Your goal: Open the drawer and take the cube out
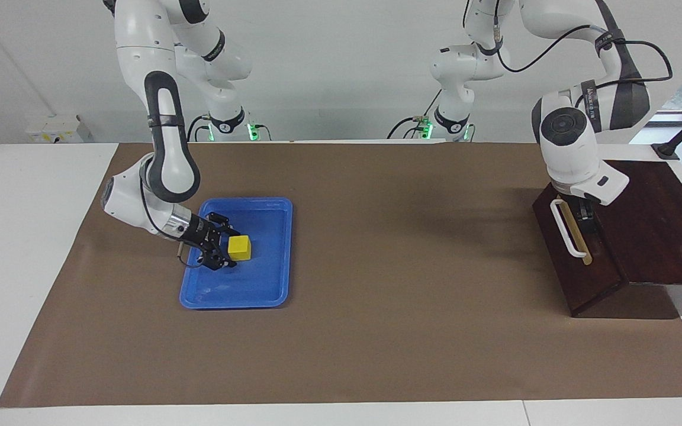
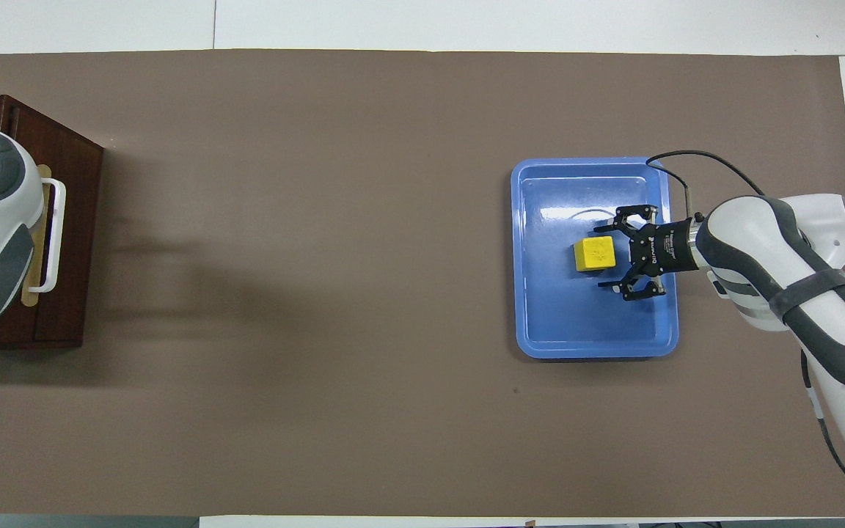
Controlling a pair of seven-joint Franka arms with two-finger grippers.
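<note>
Yellow cube (image 1: pixel 239 247) rests in a blue tray (image 1: pixel 270 296) beside the right gripper's (image 1: pixel 221 244) open, released jaws; left gripper (image 1: pixel 585 218), jaw state unclear, sits at the drawer (image 1: pixel 578 266) handle by the tabletop's left-arm edge.

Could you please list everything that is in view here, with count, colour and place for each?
cube: one, bright yellow, in the blue tray, beside the right gripper's fingers.
tray: one, blue, on the mat toward the right arm's end of the table.
drawer: one, dark reddish-brown, white bar handle, in its cabinet at the left arm's end.
mat: one, brown, covering the table.
right gripper: black, open, low over the tray, cube just off its fingertips.
left gripper: by the drawer handle, mostly hidden under its wrist.
</note>
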